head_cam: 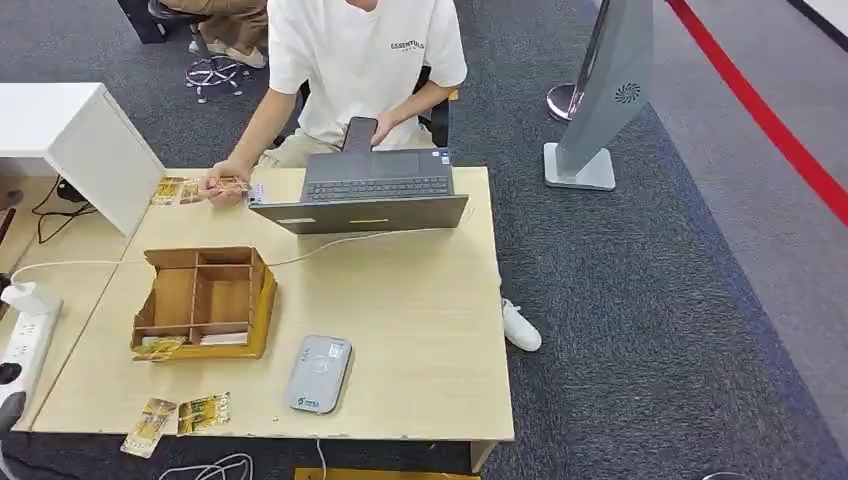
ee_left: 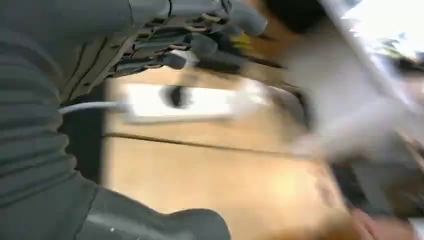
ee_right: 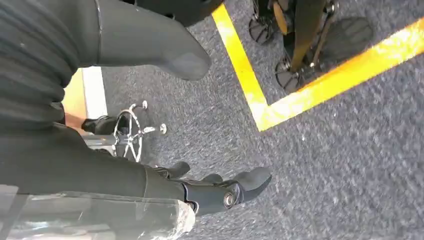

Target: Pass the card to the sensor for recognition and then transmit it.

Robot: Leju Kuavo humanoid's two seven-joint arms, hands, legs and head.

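Note:
The grey card sensor (head_cam: 318,374) lies flat near the table's front edge, right of a cardboard divider box (head_cam: 203,301). Two gold cards (head_cam: 177,418) lie at the front left corner, one overhanging the edge. More gold cards (head_cam: 178,190) lie at the far left under a person's hand (head_cam: 224,188). In the blurred left wrist view my left hand (ee_left: 45,130) hangs over the pale wood beside a white power strip (ee_left: 185,102), fingers and thumb apart, holding nothing. My right hand (ee_right: 75,125) hangs over grey carpet, fingers spread and empty.
A person in a white shirt sits behind an open laptop (head_cam: 365,195) at the table's far side. A white power strip (head_cam: 25,335) and cables lie on the lower desk to the left. A grey stand (head_cam: 600,95) rises on the carpet at right. Yellow floor tape (ee_right: 260,100) runs below my right hand.

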